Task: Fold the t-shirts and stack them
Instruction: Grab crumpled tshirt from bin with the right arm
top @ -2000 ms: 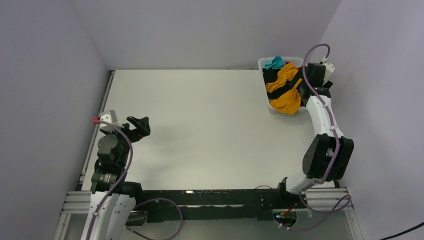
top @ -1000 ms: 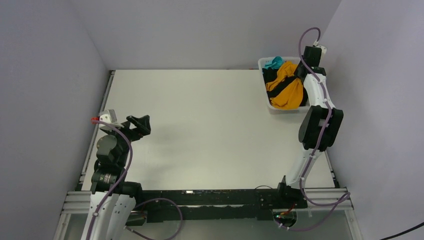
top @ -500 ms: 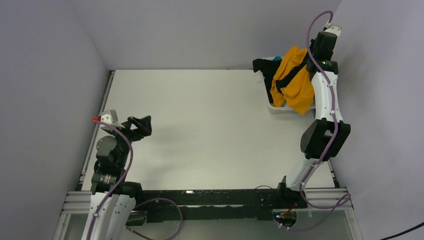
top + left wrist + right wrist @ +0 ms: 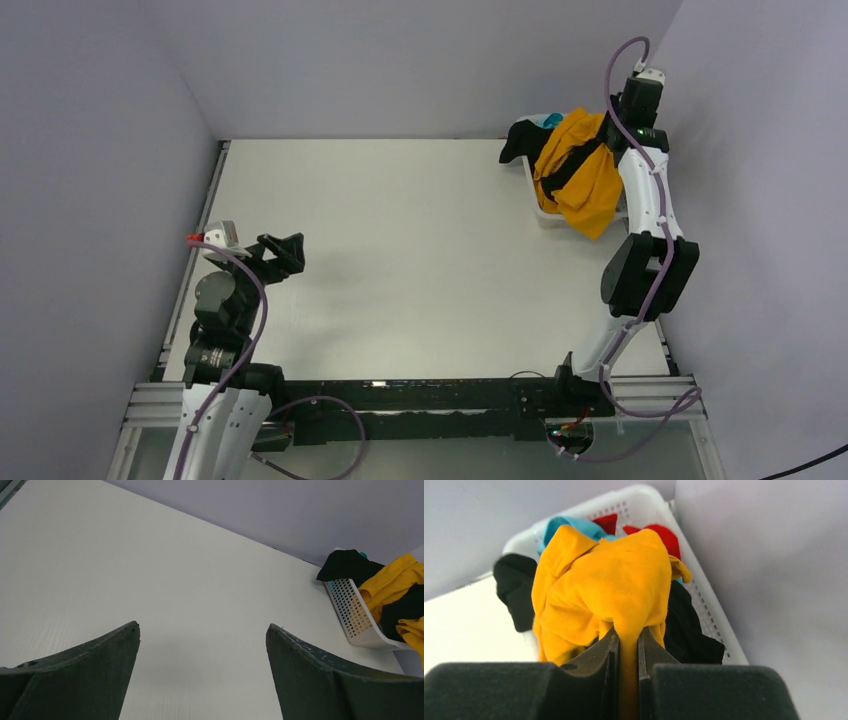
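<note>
A white table (image 4: 420, 250) stands enclosed by plain lavender-grey walls (image 4: 400, 60).

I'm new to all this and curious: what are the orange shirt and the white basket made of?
The orange shirt looks like soft, matte knit cloth, probably cotton: it drapes and creases where the right fingers pinch it. The basket looks like smooth, rigid white plastic, its walls punched with rows of small holes.
</note>
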`<state>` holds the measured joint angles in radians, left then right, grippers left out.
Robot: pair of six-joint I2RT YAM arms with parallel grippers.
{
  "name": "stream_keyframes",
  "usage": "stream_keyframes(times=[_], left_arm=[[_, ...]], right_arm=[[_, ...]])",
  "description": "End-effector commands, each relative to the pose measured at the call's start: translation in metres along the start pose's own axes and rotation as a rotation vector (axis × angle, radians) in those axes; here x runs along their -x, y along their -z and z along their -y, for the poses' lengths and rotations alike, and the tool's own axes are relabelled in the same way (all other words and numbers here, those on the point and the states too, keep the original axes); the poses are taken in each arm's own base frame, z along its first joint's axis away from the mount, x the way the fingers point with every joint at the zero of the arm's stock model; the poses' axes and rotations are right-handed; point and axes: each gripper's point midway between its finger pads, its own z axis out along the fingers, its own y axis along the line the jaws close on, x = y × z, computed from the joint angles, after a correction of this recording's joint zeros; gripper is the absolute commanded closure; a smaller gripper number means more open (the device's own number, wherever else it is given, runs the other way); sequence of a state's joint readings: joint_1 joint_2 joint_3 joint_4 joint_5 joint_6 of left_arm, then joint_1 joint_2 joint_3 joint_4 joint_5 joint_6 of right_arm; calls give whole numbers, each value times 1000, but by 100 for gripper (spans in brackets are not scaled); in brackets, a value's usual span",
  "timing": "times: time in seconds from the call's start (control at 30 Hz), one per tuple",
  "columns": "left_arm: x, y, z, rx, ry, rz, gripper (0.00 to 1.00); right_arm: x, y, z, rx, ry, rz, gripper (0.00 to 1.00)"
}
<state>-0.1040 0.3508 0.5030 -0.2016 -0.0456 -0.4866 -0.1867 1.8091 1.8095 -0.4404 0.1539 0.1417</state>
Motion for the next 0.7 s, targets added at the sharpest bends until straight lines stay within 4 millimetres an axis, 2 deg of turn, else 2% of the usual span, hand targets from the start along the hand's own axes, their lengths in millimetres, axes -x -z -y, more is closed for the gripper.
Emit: stream_keyframes(times=[0.0,0.07,0.1,0.13,0.2,0.33,0.47,0.67], left_arm=[[9,-1,4,-15,-6,27,1],[8,-1,4,-17,-6,27,1],[7,-2,4,-17,-8,25,1],[7,-2,3,-16,-9,26,1],[5,-3,2,-11,-11,20,1],[3,-4,0,-1,-13,12,1],[1,-6,-2,1,-21,13,1],[-2,-7,-2,1,-27,4,1]], right_arm=[[-25,-10,3,-2,25,-97,83],[-39,-12,7,-21,59,-159,74],[-43,-11,11,-34,74,-177,65],[-44,-10,14,-51,81,-188,53],[-43,-4,18,-75,81,-188,43],[-44,14,17,-56,53,-189,39],[-70,28,19,-56,23,-216,38],[-88,40,35,-127,0,-225,39]])
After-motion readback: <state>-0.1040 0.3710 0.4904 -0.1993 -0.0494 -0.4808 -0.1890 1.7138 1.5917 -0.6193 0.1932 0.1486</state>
